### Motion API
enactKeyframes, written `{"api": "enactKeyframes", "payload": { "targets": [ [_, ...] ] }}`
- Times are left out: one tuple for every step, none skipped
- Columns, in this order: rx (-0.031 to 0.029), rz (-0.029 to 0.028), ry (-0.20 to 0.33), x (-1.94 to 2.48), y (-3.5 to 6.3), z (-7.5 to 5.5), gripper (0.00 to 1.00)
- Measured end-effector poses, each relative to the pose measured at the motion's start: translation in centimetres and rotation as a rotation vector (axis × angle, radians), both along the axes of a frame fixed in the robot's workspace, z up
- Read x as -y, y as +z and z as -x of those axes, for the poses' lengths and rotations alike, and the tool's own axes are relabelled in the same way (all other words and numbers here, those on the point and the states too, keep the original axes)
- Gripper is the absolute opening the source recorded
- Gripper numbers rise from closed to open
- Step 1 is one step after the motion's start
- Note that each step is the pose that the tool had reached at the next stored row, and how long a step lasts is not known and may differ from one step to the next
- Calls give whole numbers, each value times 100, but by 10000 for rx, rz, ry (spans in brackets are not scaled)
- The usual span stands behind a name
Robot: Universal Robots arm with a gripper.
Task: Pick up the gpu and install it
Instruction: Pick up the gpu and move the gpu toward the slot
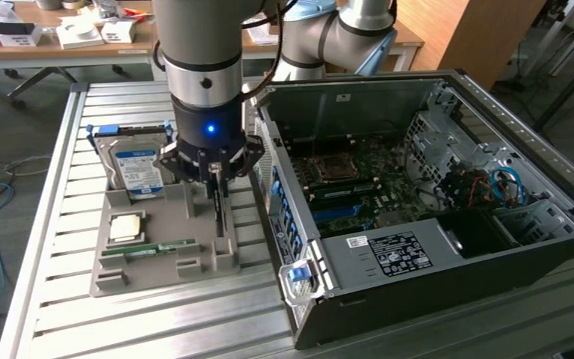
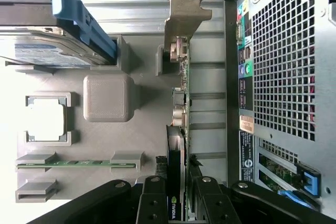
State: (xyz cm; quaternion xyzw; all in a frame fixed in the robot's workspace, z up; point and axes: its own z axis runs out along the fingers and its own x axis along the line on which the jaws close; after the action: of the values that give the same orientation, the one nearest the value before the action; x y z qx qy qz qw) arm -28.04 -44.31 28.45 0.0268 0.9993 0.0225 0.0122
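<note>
Claw [image 2: 178,208] about half-closed, pads [image 2: 153,203] clamped on the gpu [image 2: 181,103] — card stands on edge in the grey holder [image 1: 167,217], left of centre in the exterior view. I'd pull straight up — no tilt, or the bracket [image 2: 184,19] may snag

- The gpu [image 2: 178,129] is showing a near-black body with a green board edge, a pale metal bracket and a small green-and-white logo.
- The gripper [image 2: 178,182] is showing matte black all over.
- The hard drive [image 1: 135,168] is wearing silver with a blue-and-white label, and blue plastic is framing it.
- The tray [image 1: 179,215] is showing plain mid grey.
- The memory stick [image 1: 149,247] is showing green.
- The computer case [image 2: 283,61] is showing dark grey to black, with a regular grid of small holes patterning one panel.
- The latch [image 1: 300,278] on the case is showing bright blue.
- The table [image 1: 57,247] is showing silvery parallel slats.
- A light [image 1: 208,129] on the arm is glowing blue.
</note>
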Motion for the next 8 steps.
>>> {"api": "enactKeyframes", "payload": {
  "targets": [
    [0,-1,0,0,23,0,26],
    [0,0,0,0,46,0,26],
    [1,-1,0,0,71,0,26],
    [0,-1,0,0,95,0,26],
    [1,-1,0,0,120,0,26],
    [1,-2,0,0,146,0,26],
    [0,0,0,0,174,0,26],
    [1,0,0,0,199,0,26]
  ]
}}
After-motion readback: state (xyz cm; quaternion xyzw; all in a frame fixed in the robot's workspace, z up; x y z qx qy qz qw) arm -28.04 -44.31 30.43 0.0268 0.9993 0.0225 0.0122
